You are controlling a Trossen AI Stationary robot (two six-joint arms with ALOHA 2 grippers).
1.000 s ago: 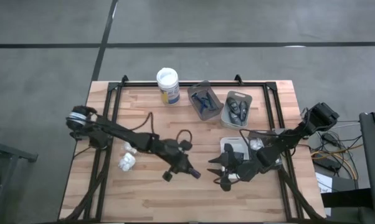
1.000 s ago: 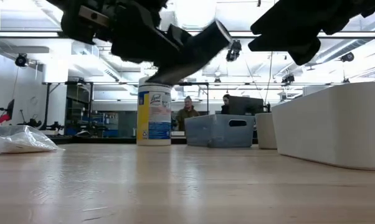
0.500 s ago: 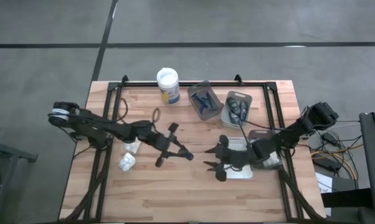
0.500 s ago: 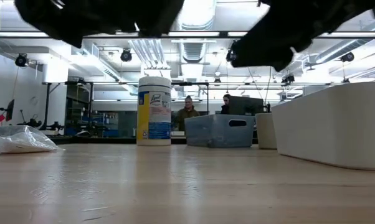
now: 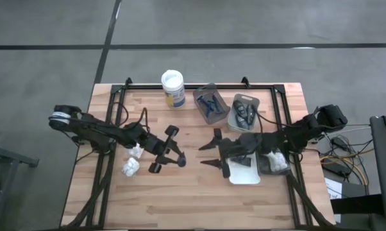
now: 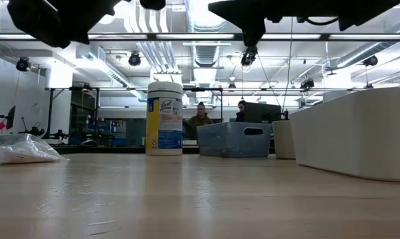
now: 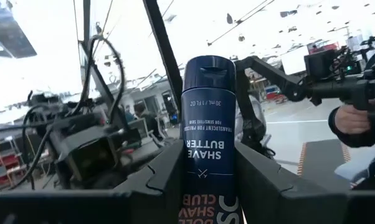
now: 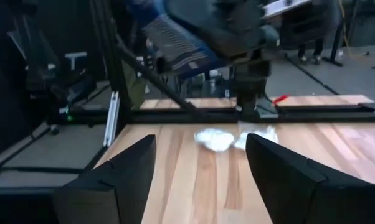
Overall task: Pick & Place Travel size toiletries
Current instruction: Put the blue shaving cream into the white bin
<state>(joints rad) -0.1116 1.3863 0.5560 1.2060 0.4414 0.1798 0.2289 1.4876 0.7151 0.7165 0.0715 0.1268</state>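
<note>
"SHAVE BUTTER" on tube (image 7: 205, 130)

Grey concrete floor (image 5: 45, 38) crossed by dark lines around a pale wooden table (image 5: 193, 199). Beyond, a wide bright hall: long ceiling lights (image 6: 206, 16), exposed ducts (image 6: 157, 56), shelving (image 6: 80, 113) at left, two people seated at a monitor (image 6: 260, 111) far back.

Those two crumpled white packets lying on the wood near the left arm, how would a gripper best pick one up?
From straight above, I'd guess, pinching the white packet across its bunched middle. It lies low and lumpy on the bare table, apart from the second packet, so fingers could drop on either side.
</note>
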